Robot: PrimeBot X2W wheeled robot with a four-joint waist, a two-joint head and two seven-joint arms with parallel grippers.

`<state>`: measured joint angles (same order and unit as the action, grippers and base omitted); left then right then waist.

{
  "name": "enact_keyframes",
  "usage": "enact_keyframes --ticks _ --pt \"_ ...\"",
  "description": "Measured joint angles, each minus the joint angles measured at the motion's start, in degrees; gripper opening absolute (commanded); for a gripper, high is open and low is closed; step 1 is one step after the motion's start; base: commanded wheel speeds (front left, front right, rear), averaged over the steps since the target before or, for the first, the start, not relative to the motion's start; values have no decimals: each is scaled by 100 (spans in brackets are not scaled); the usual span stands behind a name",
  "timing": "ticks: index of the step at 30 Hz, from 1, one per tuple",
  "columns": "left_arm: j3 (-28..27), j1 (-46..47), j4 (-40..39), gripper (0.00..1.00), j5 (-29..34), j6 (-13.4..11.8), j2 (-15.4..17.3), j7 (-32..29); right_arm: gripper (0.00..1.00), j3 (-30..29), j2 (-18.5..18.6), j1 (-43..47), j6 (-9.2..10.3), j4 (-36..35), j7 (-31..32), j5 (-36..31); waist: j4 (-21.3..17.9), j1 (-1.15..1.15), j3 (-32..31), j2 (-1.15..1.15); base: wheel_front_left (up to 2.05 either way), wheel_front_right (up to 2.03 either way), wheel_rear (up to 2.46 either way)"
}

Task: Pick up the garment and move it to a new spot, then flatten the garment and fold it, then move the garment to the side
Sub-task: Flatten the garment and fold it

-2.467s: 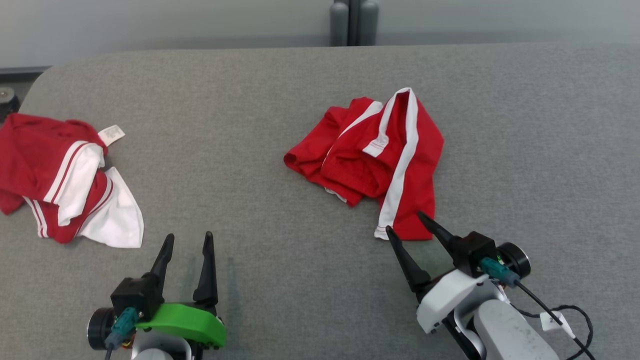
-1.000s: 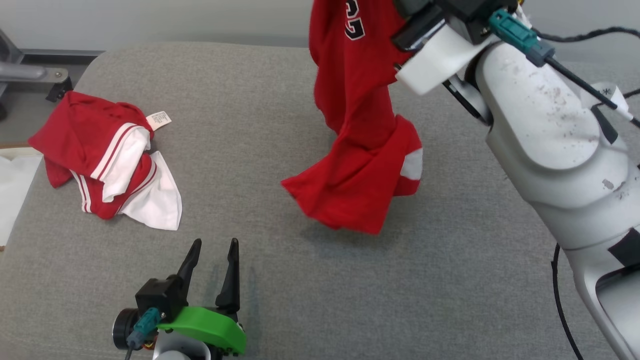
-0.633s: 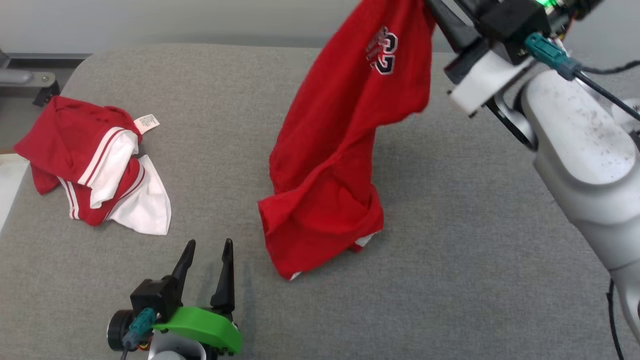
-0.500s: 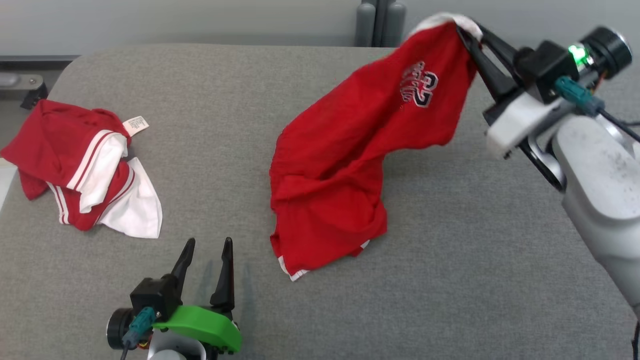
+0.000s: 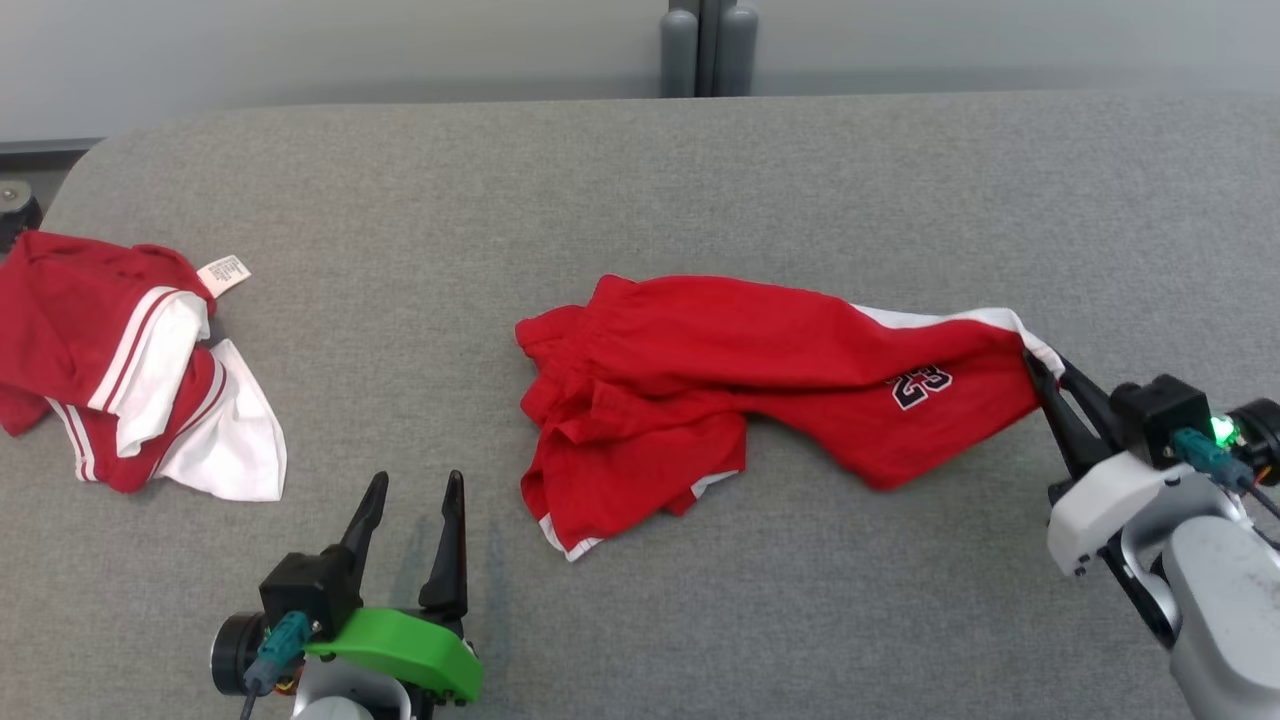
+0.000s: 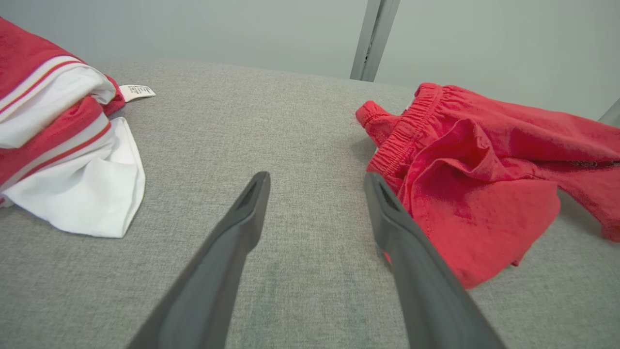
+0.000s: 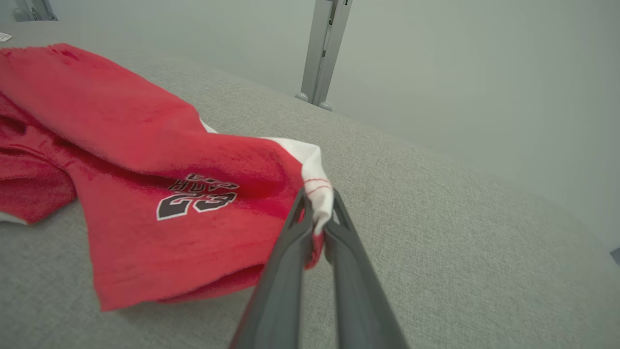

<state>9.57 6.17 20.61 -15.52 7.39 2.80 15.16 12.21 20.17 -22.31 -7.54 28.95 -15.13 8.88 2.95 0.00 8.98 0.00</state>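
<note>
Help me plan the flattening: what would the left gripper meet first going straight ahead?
The way looks free: bare grey table lies ahead of the open left gripper. The red shorts sit just right of that line; its finger might graze them, depth unclear.

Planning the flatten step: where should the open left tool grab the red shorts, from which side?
Likely best: the gathered elastic waistband, coming in low from the robot's left. It is the end of the red shorts opposite the hem pinched by the right tool, and its bunched edge faces the left tool.
</note>
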Motion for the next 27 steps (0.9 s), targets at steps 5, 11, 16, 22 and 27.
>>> enact_keyframes --ticks 5,11,16,22,27 --pt "9 -1 -14 100 1 0 0 0 100 -453 -208 495 0 -14 1 -241 -32 0 -21 0 0 0 0" --pt "77 144 -52 100 -1 0 1 0 100 -1018 -681 560 0 -650 0 -504 -134 0 60 0 0 0 0" --pt "412 867 54 100 -40 0 20 0 100 -1177 -1044 563 0 -1017 0 -650 -218 0 262 0 0 0 0" --pt "1082 2176 803 100 -154 0 194 -1 100 -1137 -1295 513 0 -1233 0 -748 -350 0 553 0 0 0 0" --pt "1642 3255 1714 100 -386 0 243 -190 100 -1049 -1441 465 0 -1302 0 -768 -554 0 741 0 0 0 0"
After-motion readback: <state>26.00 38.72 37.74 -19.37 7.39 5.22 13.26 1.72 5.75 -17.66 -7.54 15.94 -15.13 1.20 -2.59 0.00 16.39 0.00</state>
